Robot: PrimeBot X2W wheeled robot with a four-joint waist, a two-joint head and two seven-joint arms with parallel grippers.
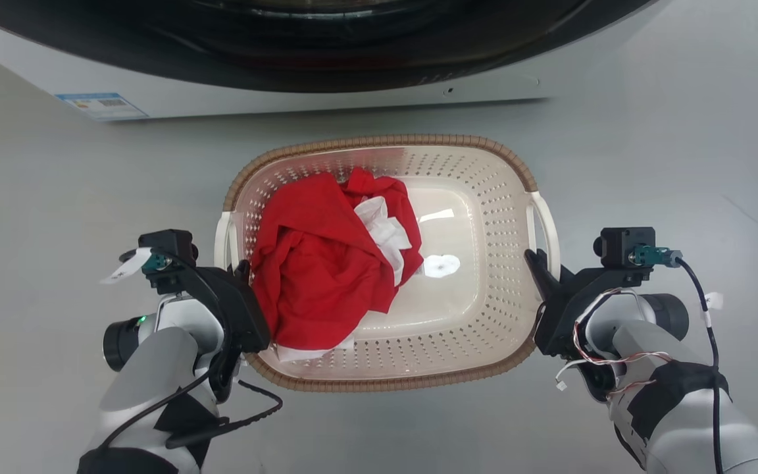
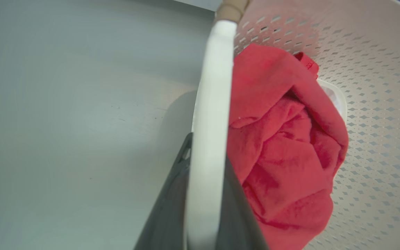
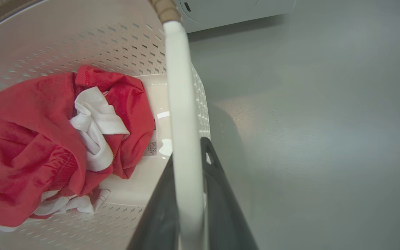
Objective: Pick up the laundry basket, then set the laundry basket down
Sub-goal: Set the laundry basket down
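Note:
The cream laundry basket (image 1: 385, 140) with a brown woven-look rim sits in the middle of the head view, below the washing machine. My left gripper (image 1: 237, 270) is shut on its white left handle (image 2: 210, 104), one dark finger on each side of the bar. My right gripper (image 1: 537, 260) is shut on the white right handle (image 3: 179, 86) in the same way. In the wrist views the left gripper (image 2: 205, 149) and the right gripper (image 3: 188, 149) each straddle their handle. I cannot tell whether the basket touches the floor.
Crumpled red clothes (image 1: 326, 263) with a white garment (image 1: 382, 227) fill the basket's left half. The washing machine (image 1: 326, 92), with its dark round door, stands close behind the basket. Grey floor (image 1: 649, 164) lies on both sides.

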